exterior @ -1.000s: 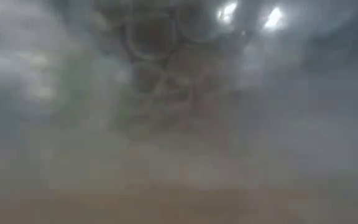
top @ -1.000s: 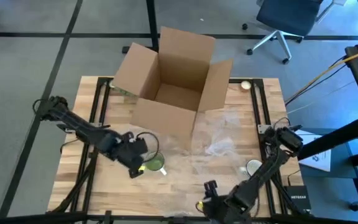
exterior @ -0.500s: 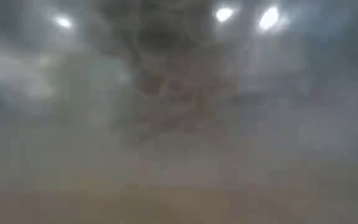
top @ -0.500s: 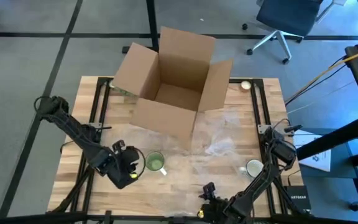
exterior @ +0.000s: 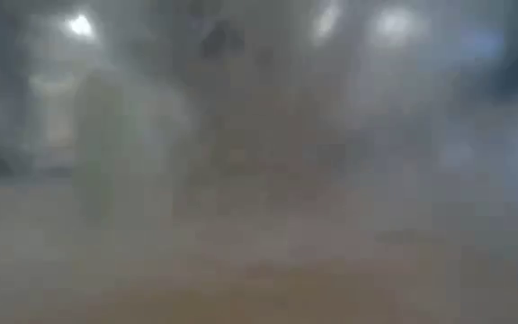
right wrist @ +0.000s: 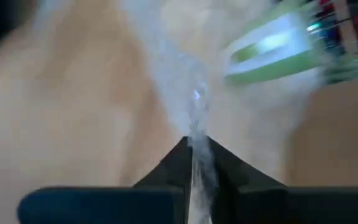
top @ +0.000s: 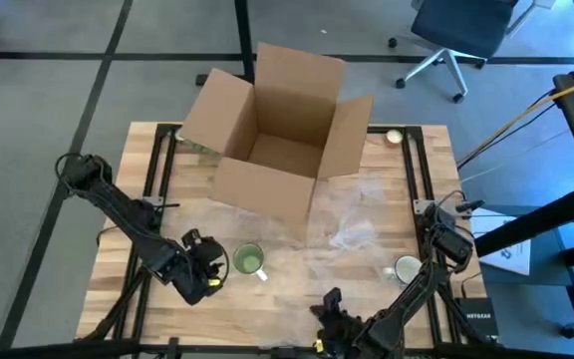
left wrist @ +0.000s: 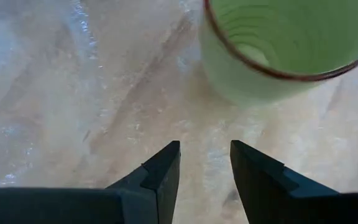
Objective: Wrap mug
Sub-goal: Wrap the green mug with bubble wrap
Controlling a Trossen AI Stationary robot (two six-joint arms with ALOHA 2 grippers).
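A green mug [top: 248,261] stands upright on a clear sheet of bubble wrap [top: 352,234] spread over the table's middle and near part. In the left wrist view the mug [left wrist: 278,50] shows its open mouth. My left gripper [top: 205,276] stands open just to the mug's left, its fingers [left wrist: 205,165] apart above the wrap, with nothing between them. My right gripper [top: 329,304] is at the table's near edge, shut on the wrap [right wrist: 185,93]. The low view is hazed over by the wrap close in front of it. My right gripper pinches the bubble wrap between its two fingers, at a gathered ridge [right wrist: 196,146] near the sheet's near edge. From the fingers the wrap runs out in a narrow raised fold toward the mug [right wrist: 272,46].
An open cardboard box [top: 277,130] stands at the table's far middle. A second pale mug [top: 407,267] sits near the right edge, and a small round thing [top: 395,137] lies at the far right. Bare wood [top: 128,249] shows on the left.
My left gripper has drawn back from the green mug toward the table's left and near edge; the mug now stands free where it was. My right gripper has shifted slightly left along the near edge with the wrap.
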